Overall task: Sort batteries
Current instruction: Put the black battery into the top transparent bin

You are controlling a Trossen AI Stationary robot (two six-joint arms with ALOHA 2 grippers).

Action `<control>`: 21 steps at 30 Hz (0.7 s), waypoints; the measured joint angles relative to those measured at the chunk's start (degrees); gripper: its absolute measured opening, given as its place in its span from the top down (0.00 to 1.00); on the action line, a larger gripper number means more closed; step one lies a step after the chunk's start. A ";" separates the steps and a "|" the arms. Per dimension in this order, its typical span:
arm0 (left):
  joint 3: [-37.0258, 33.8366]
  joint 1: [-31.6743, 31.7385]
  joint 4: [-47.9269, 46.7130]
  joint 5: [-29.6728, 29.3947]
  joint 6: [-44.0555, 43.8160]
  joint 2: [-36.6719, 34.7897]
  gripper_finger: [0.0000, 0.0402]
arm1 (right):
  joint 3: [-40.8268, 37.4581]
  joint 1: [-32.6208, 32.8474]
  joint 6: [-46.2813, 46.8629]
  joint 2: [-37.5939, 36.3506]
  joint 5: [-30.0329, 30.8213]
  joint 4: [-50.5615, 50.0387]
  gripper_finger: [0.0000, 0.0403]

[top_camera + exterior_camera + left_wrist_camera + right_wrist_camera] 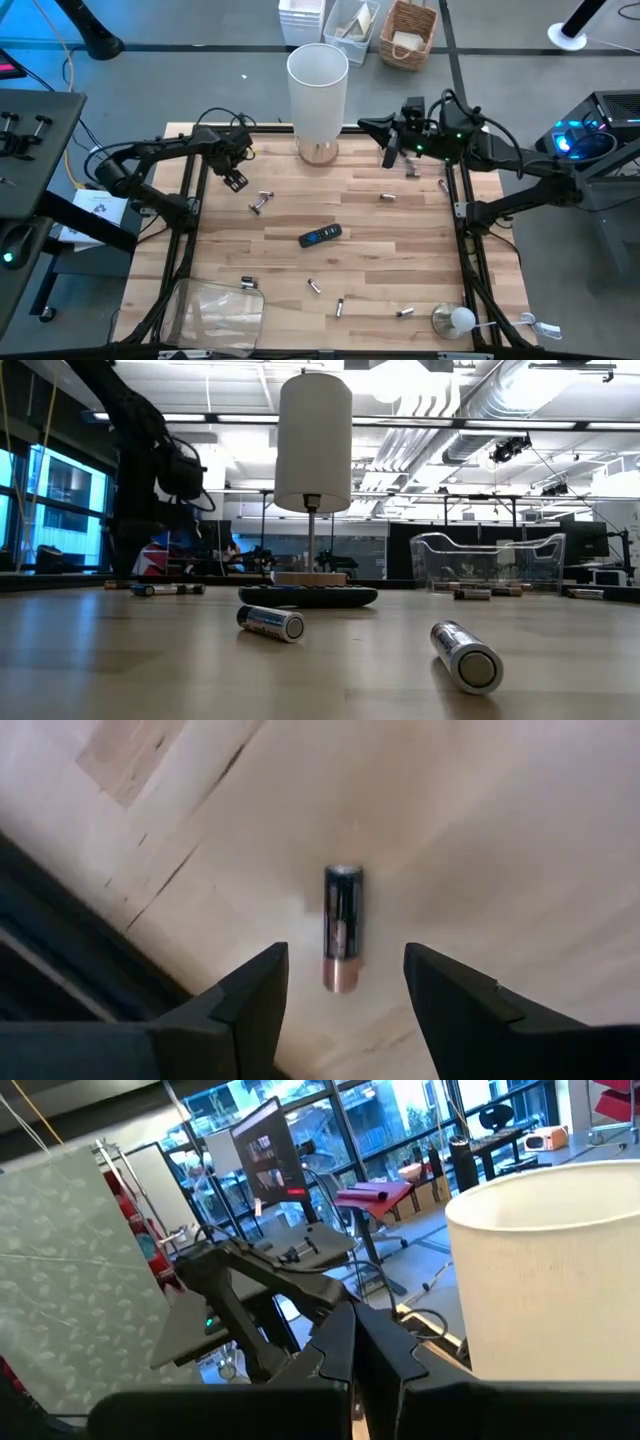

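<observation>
Several batteries lie on their sides, scattered over the wooden table (300, 260). They include a pair (260, 203) at the far left, one (388, 198) at the far right and one (314, 286) near the front. My left gripper (236, 181) (345, 995) points down at the far left and is open. A black battery with a copper end (342, 925) lies flat on the wood. Its copper end shows between the two fingertips, untouched. My right gripper (364, 126) (352, 1342) is shut on nothing, held high and level by the lamp (318, 95).
A black remote-like bar (320, 236) lies mid-table. The white lamp stands on its wooden base at the far edge. A clear plastic container (215, 315) sits at the near left corner, and a small round white thing (455, 320) at the near right. Black frame rails run along both sides.
</observation>
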 joint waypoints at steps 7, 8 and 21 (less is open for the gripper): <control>0.67 0.63 -0.04 0.23 1.11 7.69 0.52 | 0.00 0.04 0.09 -0.01 0.00 -0.02 1.00; 0.98 0.10 -0.54 -0.33 0.94 8.46 0.53 | 0.00 0.04 0.22 -0.01 -0.02 -0.05 1.00; 1.93 0.12 -8.98 9.83 -2.10 4.91 0.92 | 0.00 0.04 -0.08 0.02 -0.10 1.37 1.00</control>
